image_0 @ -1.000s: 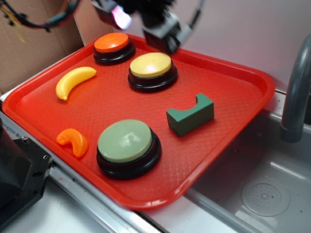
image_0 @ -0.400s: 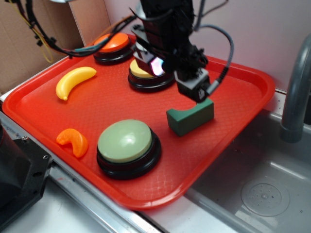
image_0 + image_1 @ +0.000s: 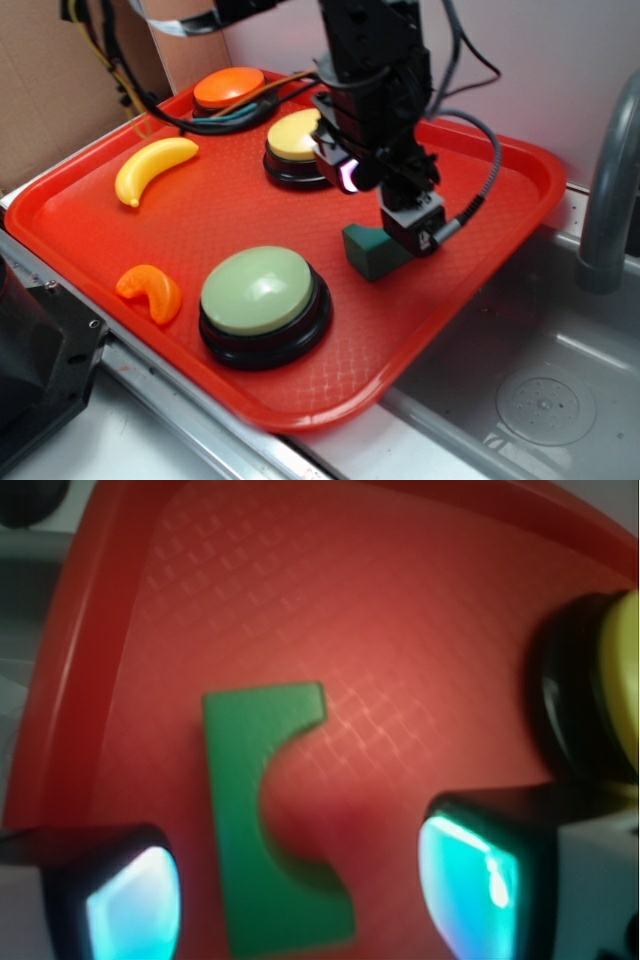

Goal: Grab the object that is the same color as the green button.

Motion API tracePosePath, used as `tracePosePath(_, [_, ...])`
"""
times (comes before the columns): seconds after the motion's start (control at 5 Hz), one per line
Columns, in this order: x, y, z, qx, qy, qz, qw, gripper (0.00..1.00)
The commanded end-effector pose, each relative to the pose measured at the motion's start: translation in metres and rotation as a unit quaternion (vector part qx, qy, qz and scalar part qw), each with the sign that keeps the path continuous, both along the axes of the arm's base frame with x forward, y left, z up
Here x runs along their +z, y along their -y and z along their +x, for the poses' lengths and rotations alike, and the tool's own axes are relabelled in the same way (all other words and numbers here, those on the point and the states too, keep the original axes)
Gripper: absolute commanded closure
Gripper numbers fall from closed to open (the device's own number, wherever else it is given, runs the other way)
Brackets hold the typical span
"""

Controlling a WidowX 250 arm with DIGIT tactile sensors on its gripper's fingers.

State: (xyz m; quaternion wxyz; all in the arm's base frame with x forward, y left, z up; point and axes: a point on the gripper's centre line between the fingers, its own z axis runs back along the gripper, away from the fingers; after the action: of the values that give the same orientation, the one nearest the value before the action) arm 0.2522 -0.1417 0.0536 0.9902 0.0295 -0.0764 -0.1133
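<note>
In the exterior view a red tray (image 3: 480,215) sits beside a grey sink (image 3: 545,395), carrying the green button (image 3: 258,290) near its front edge, a yellow button (image 3: 293,137), an orange button (image 3: 230,88), a banana (image 3: 153,167) and an orange slice (image 3: 150,292), and the claw (image 3: 405,235) has dropped from above the yellow button to just above the block (image 3: 366,250), which lies right of the green button with bare tray around it. In the wrist view the block (image 3: 268,825) lies flat between the spread fingers (image 3: 130,895), touching neither, notch facing the right one; the tray rim (image 3: 60,660) runs close on the left.
</note>
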Motion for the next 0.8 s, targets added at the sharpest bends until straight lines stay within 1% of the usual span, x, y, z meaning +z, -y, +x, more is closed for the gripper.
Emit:
tracePosePath(0.0, [-0.004,0.015,0.017,-0.028,0.009,-0.016,0.999,0.00])
tracePosePath(0.2, [-0.008,0.014,0.014,-0.026,0.003,-0.023,0.999,0.94])
tracePosePath(0.4, [-0.009,0.008,0.016,-0.004,-0.001,-0.029,1.000,1.00])
tracePosePath(0.6, [-0.010,0.003,0.017,0.017,0.002,-0.017,1.000,1.00])
